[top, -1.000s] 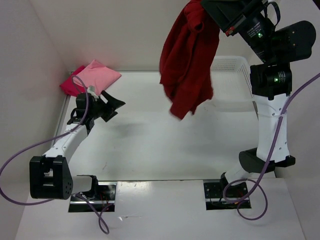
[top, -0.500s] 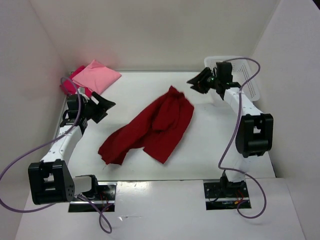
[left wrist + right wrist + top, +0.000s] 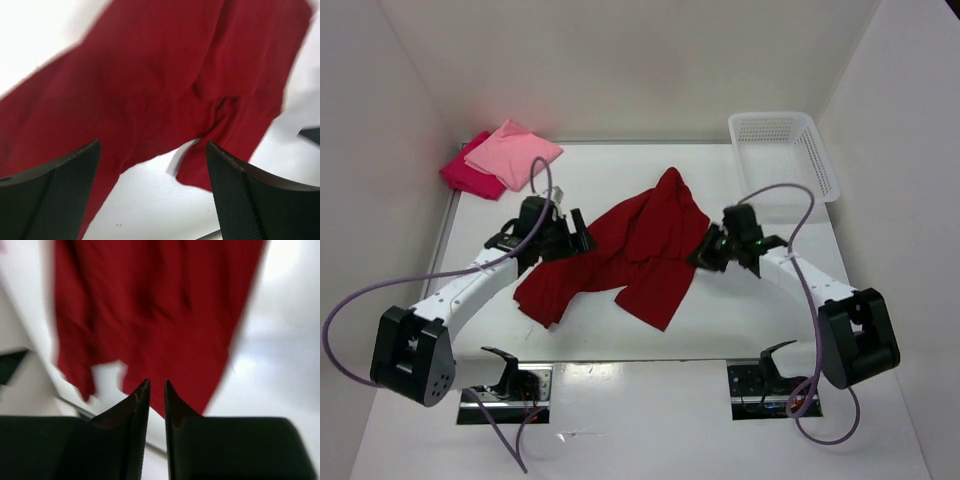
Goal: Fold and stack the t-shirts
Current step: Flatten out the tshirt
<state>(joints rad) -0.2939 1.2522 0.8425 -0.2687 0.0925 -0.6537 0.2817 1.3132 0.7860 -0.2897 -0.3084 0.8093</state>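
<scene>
A dark red t-shirt (image 3: 640,250) lies crumpled and spread out in the middle of the table. My left gripper (image 3: 576,241) sits at its left edge, jaws wide open. In the left wrist view the gripper (image 3: 152,145) has nothing between its fingers, and the red cloth (image 3: 150,75) lies just ahead. My right gripper (image 3: 704,253) is at the shirt's right edge. In the right wrist view the gripper (image 3: 156,382) has its jaws a narrow slit apart and holds nothing, with the red cloth (image 3: 160,305) beyond the tips. A folded light pink t-shirt (image 3: 516,152) rests on a crimson-magenta one (image 3: 466,177) in the far left corner.
A white lattice basket (image 3: 782,152) stands at the far right corner, against the right wall. White walls close in the table on the left, back and right. Both arm bases sit at the near edge.
The right gripper held the dark red shirt high in the air, then let it drop onto the table. Both grippers have since moved in low to the shirt's sides.
</scene>
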